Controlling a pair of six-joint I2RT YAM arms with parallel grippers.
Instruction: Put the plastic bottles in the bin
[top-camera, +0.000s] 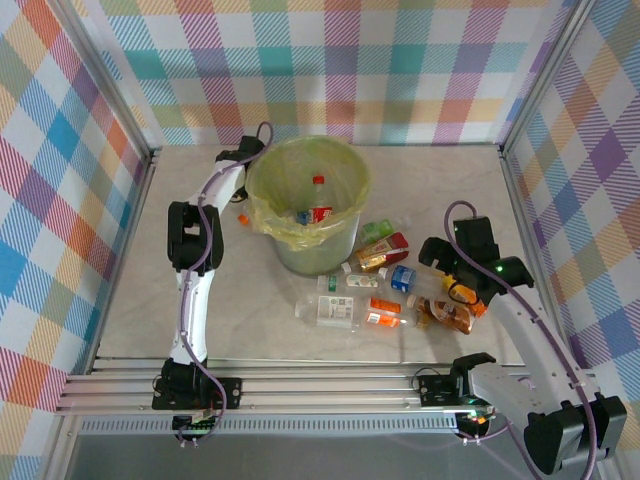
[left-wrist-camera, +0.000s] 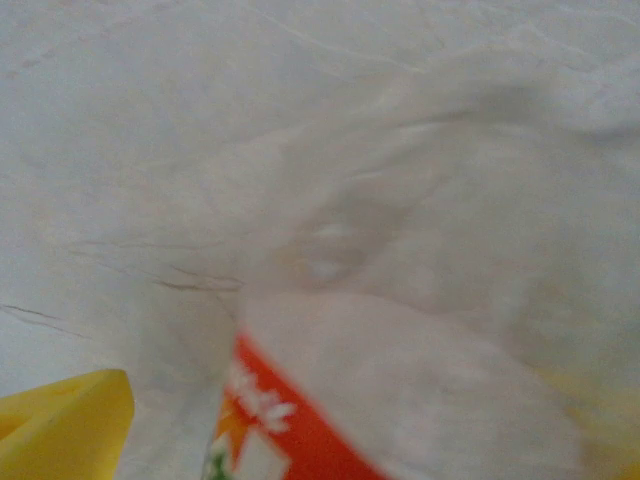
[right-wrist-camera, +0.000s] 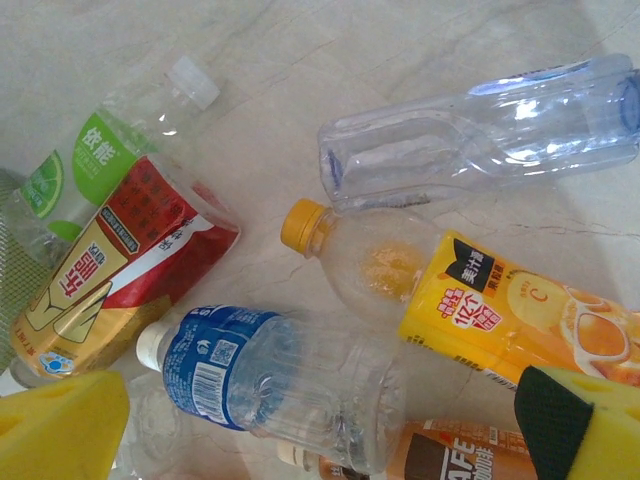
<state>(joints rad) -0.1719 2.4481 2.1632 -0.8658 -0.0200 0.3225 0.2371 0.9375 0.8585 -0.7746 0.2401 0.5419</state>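
Little of the job looks done, and most of it is left. Towards the far-left part of the table (top-camera: 140, 300), the left gripper (top-camera: 242, 210) sits close against the left wall of the bin (top-camera: 300, 255). Its wrist view is blurred, with one yellow pad (left-wrist-camera: 60, 425) beside an orange-and-white label (left-wrist-camera: 290, 420). Its jaws are spread wide, and they hold nothing yet.

The bin stands mid-table near the far edge. Inside it lies a red-labelled bottle (top-camera: 319, 205), with what seems to be at least one more beside it. Just right of the bin's near side, the other plastic bottles (top-camera: 385, 300), roughly nine or ten, lie in a loose heap reaching towards the right edge.

Over the heap's right end hovers the right gripper (top-camera: 463, 292), its pads (right-wrist-camera: 575, 420) spread wide with nothing between them.
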